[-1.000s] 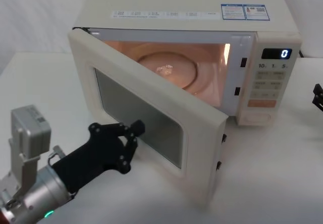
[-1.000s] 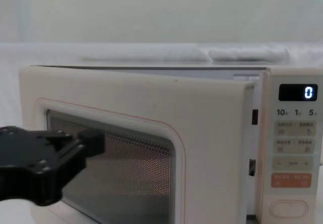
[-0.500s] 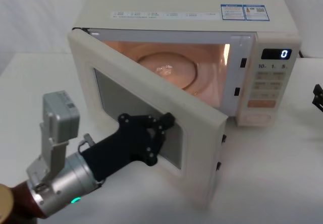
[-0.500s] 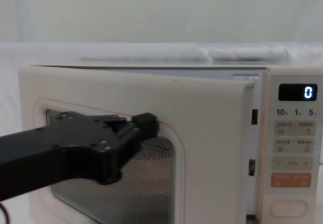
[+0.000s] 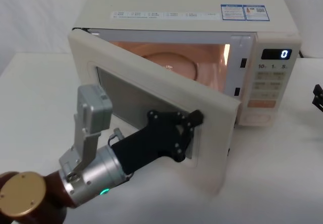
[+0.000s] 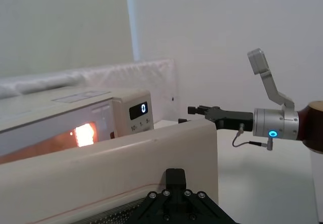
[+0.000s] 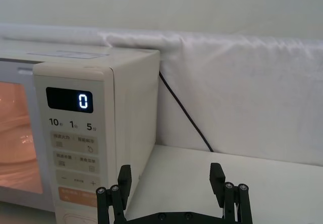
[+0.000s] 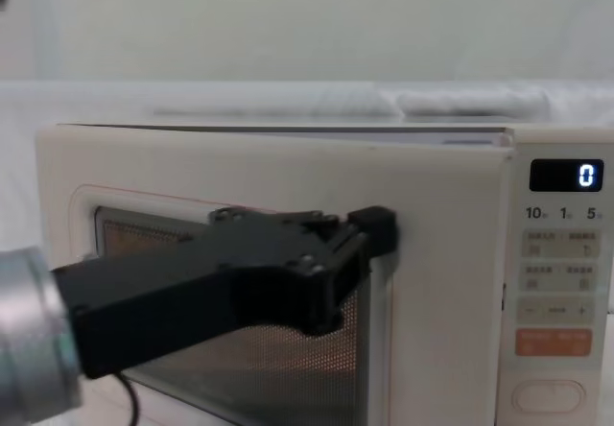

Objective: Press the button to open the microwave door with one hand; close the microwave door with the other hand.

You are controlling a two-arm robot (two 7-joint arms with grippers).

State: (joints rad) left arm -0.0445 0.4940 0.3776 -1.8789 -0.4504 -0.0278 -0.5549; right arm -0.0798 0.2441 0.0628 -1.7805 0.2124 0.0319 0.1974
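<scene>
The microwave door [image 5: 214, 141] [image 8: 288, 172] [image 6: 126, 158] stands partly open, its free edge near the control panel. Behind it the cavity is lit orange. My left gripper [image 5: 196, 116] [image 8: 380, 231] [image 6: 175, 175] is shut, and its tip rests against the door's front by the right edge of the mesh window. The button [image 5: 263, 117] [image 8: 549, 396] is the wide cream key at the bottom of the panel, and nothing touches it. To the right of the microwave my right gripper [image 5: 318, 98] [image 7: 170, 179] hangs open above the table with nothing between its fingers.
The microwave [image 5: 181, 2] takes up the middle of the white table [image 5: 35, 98]. Its display [image 5: 276, 54] reads 0, and an orange key [image 8: 554, 342] sits above the button. A black power cable [image 7: 184, 112] runs down behind the microwave's right side.
My left gripper has slid right across the door's window toward its free edge. The door has swung inward, narrowing the gap to the panel. The right arm has not moved.
</scene>
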